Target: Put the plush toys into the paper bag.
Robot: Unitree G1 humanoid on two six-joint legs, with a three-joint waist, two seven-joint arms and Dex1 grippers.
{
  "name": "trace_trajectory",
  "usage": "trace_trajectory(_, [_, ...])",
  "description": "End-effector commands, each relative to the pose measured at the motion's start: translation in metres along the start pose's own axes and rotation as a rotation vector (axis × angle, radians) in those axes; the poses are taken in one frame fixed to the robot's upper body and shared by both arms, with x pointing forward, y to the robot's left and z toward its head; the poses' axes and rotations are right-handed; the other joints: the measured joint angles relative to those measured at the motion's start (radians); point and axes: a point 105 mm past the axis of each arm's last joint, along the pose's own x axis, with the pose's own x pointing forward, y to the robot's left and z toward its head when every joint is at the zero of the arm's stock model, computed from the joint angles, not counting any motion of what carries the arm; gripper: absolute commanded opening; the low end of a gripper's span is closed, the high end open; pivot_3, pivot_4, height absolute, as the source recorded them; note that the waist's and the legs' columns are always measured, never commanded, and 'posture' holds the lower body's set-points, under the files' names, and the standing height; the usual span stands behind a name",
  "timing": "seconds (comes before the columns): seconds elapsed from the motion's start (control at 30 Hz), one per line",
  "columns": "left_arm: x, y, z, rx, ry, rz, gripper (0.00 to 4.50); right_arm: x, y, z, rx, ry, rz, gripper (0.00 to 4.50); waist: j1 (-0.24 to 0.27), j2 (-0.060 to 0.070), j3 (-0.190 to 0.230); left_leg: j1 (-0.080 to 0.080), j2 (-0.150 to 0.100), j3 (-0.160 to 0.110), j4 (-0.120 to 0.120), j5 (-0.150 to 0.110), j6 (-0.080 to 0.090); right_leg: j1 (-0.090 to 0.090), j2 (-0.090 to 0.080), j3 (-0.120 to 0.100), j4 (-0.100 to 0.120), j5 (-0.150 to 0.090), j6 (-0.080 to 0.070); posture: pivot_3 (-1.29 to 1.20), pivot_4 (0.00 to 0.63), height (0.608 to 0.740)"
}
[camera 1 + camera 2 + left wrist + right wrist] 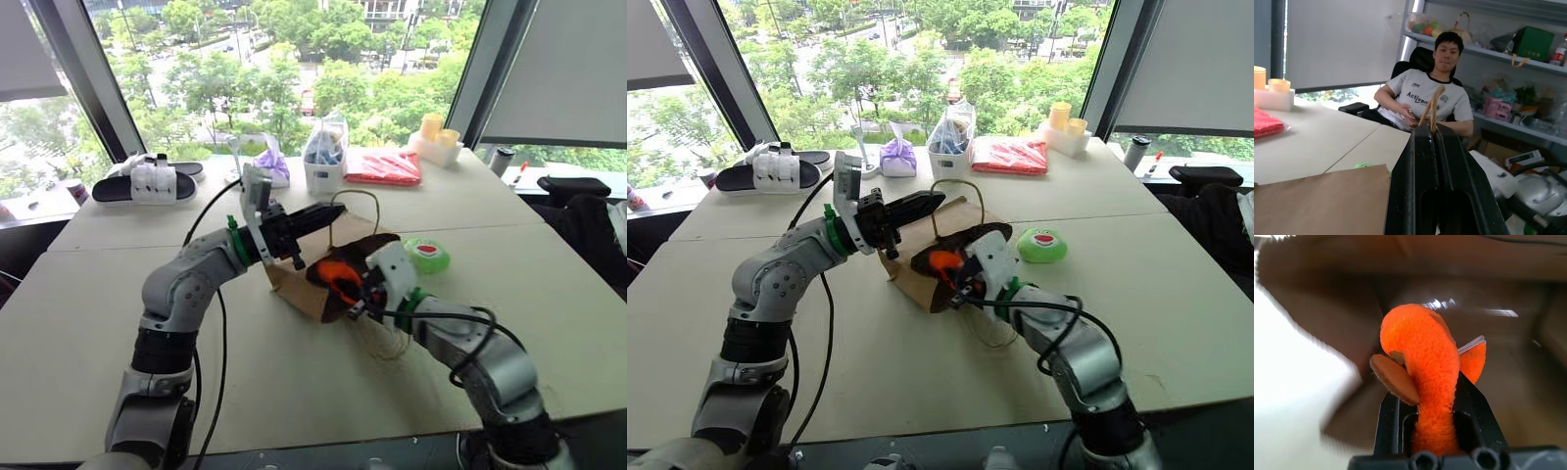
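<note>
The brown paper bag (pixel 294 286) lies on its side on the table, its dark mouth facing my right arm. My left gripper (pixel 331 211) is shut on the bag's tan cord handle (pixel 1432 104) and holds it up above the opening. My right gripper (pixel 355 294) is shut on the orange plush toy (pixel 1422 357), which sits right at the bag's mouth (pixel 338 274); brown paper surrounds it in the right wrist view. The round lime-green plush toy (pixel 427 255) with a red-and-white patch rests on the table just right of the bag, apart from both grippers.
Along the far table edge by the window stand black-and-white slippers (pixel 147 181), a purple pouch (pixel 272 164), a clear bag of blue items (pixel 325 152), a red packet (pixel 384 166) and yellow cups (pixel 436 132). A person (pixel 1430 98) sits beyond the table's right end.
</note>
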Motion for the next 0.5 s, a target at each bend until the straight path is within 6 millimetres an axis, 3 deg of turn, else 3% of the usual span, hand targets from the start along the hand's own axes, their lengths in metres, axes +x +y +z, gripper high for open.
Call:
trace_trajectory(0.03, [0.005, -0.016, 0.013, 0.029, -0.042, -0.042, 0.0, 0.022, -0.004, 0.01, -0.081, -0.046, -0.023, 0.04, 0.0, 0.0, 0.0, 0.0, 0.0, 0.0, 0.0, 0.0, 0.0, 0.0, 0.0, 0.0, 0.0, 0.0, 0.0, 0.0, 0.15, 0.74])
trace_trajectory(0.1, [0.005, -0.018, 0.013, 0.019, -0.047, -0.039, 0.0, 0.033, -0.006, 0.01, -0.128, -0.045, -0.028, 0.04, 0.001, 0.0, 0.0, 0.0, 0.0, 0.001, 0.0, 0.0, 0.0, 0.0, 0.0, 0.0, 0.0, 0.0, 0.0, 0.0, 0.15, 0.74])
trace_trajectory(0.2, [0.004, -0.021, 0.013, 0.008, -0.055, -0.03, 0.0, 0.046, -0.002, 0.01, -0.126, -0.063, -0.008, 1.21, -0.002, 0.0, 0.0, 0.0, 0.0, 0.002, -0.001, 0.0, -0.001, 0.0, 0.0, 0.0, 0.0, 0.0, 0.0, 0.0, 0.15, 0.74])
trace_trajectory(0.3, [0.001, -0.018, 0.012, 0.019, -0.052, -0.001, 0.0, 0.035, 0.001, 0.016, -0.121, -0.07, 0.046, 2.7, -0.001, 0.0, 0.0, 0.0, 0.0, 0.001, -0.002, 0.0, -0.001, -0.001, 0.0, 0.0, 0.0, 0.0, 0.0, 0.0, 0.15, 0.74])
trace_trajectory(0.4, [-0.001, -0.017, 0.011, 0.022, -0.05, 0.011, 0.0, 0.018, -0.003, 0.021, -0.142, -0.076, 0.057, 2.7, 0.003, 0.0, 0.0, -0.001, 0.0, 0.0, -0.001, 0.0, -0.001, -0.001, 0.0, 0.0, 0.0, 0.0, 0.0, 0.0, 0.15, 0.74])
trace_trajectory(0.5, [-0.005, -0.013, 0.01, 0.03, -0.041, 0.03, 0.0, -0.024, -0.016, 0.035, -0.157, -0.096, 0.051, 2.7, 0.006, 0.0, 0.0, -0.002, 0.0, 0.0, -0.001, 0.0, -0.001, -0.001, 0.0, 0.0, -0.001, 0.0, 0.0, 0.0, 0.15, 0.74])
